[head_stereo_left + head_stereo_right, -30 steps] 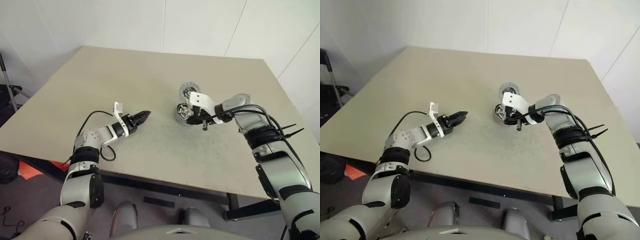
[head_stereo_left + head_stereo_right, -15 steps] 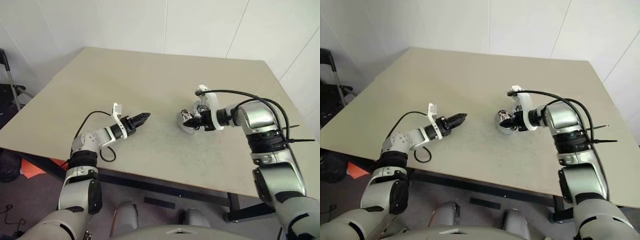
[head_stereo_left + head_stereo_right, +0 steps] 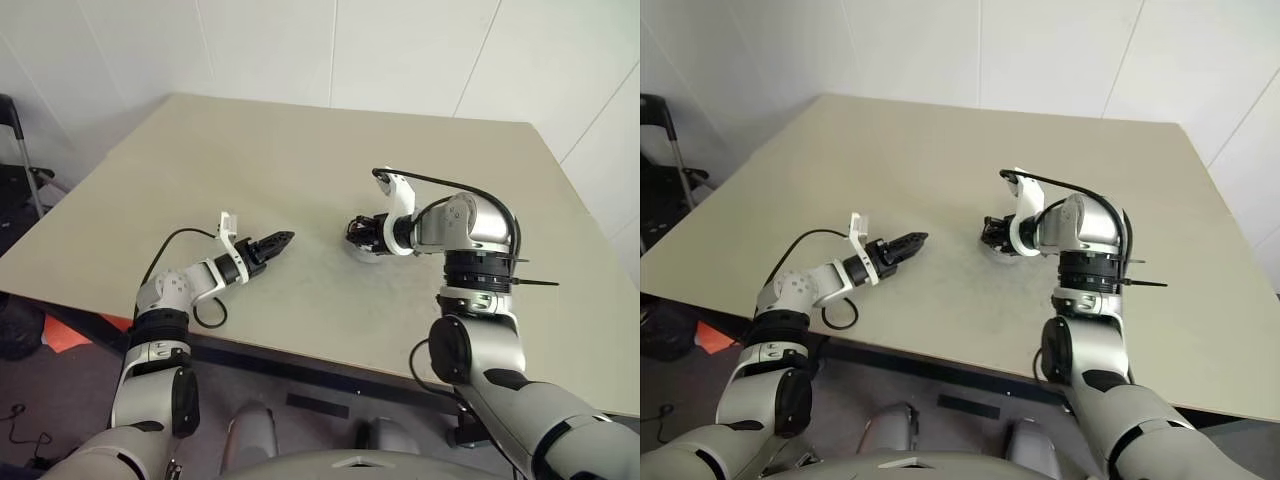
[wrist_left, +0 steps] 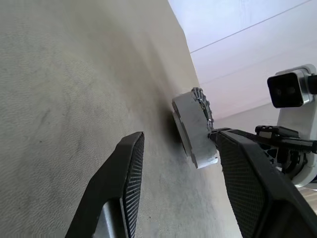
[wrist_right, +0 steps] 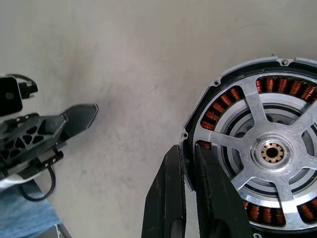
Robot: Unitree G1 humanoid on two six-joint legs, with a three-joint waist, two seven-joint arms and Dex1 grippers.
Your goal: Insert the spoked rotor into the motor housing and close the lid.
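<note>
Since one second ago the right gripper (image 5: 190,198) has rolled over and now pinches the rim of the motor housing (image 5: 257,144) between almost closed fingers. This round, short cup stands near the middle of the table (image 3: 250,160), open face up, copper windings in a ring under silvery spokes. No writing is readable. Nearby, the left gripper (image 3: 280,240) is half open and holds nothing.

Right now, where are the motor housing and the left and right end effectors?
motor housing (image 5: 229,79): right wrist view, outer rim.
left end effector (image 3: 284,238): left eye view, between its fingertips.
right end effector (image 5: 188,151): right wrist view, between its fingertips.
</note>
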